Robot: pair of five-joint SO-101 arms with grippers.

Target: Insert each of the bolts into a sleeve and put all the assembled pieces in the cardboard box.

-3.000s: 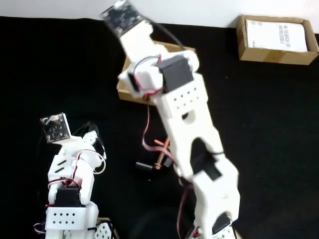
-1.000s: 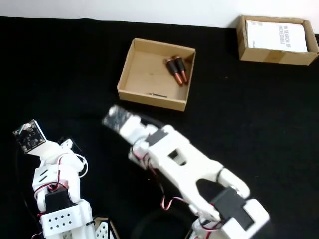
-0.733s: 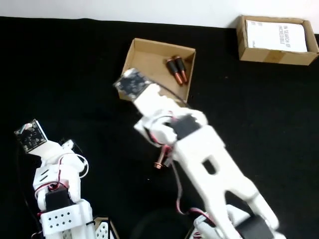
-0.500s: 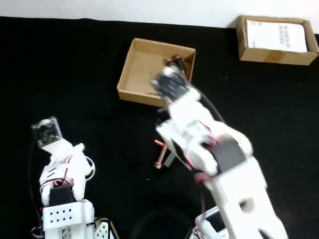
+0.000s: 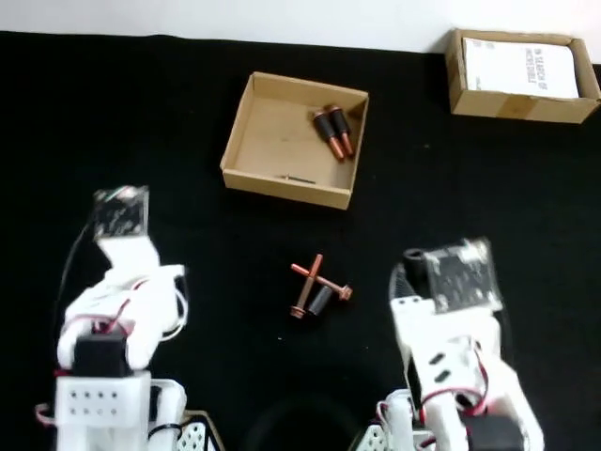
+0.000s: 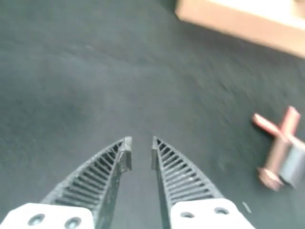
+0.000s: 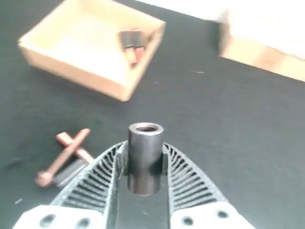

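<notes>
Right gripper (image 7: pixel 143 151), now drawn back from mid-table, clamps one upright sleeve (image 7: pixel 145 160); left gripper (image 6: pixel 141 151) narrowly parted, empty; two crossed bolts (image 5: pixel 310 274) on the table near the cardboard box (image 5: pixel 242 141); bolt insertion likely next.

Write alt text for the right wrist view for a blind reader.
The right gripper holds a dark sleeve upright. Beyond it, crossed bolts lie on the black table near a box holding two assembled pieces.
</notes>
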